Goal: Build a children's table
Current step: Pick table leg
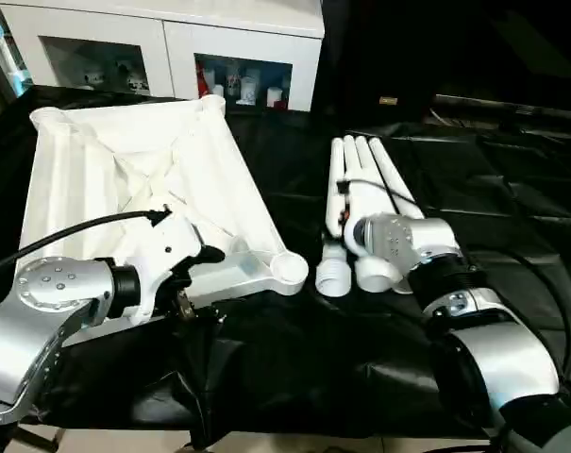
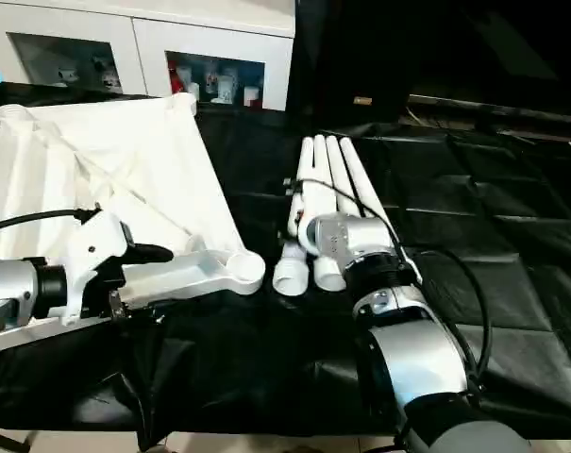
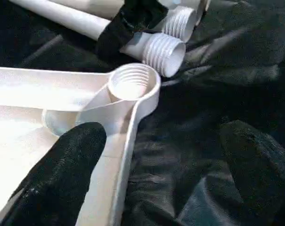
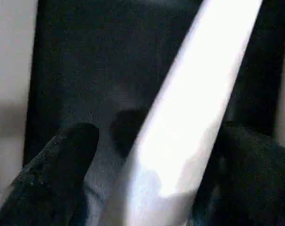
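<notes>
The children's table top (image 1: pixel 134 170) lies upside down on the left, ribbed side up, with a round threaded corner socket (image 1: pixel 289 269) pointing toward the legs. Several white tube legs (image 1: pixel 361 170) lie side by side in the middle, their threaded ends (image 1: pixel 334 274) toward me. My left gripper (image 1: pixel 195 276) is open at the top's near rim, close to that socket (image 3: pixel 133 82). One finger (image 3: pixel 62 174) is over the top's inside, the other (image 3: pixel 260 165) over the cloth. My right gripper (image 4: pixel 156 179) hangs open over the legs, with one leg (image 4: pixel 194 94) running between its fingers.
A black cloth (image 1: pixel 313 359) covers the work surface down to its front edge. A white cabinet with glass doors (image 1: pixel 172 47) stands behind the table top. A black cable (image 1: pixel 77 231) arcs over my left forearm. Bare cloth lies right of the legs.
</notes>
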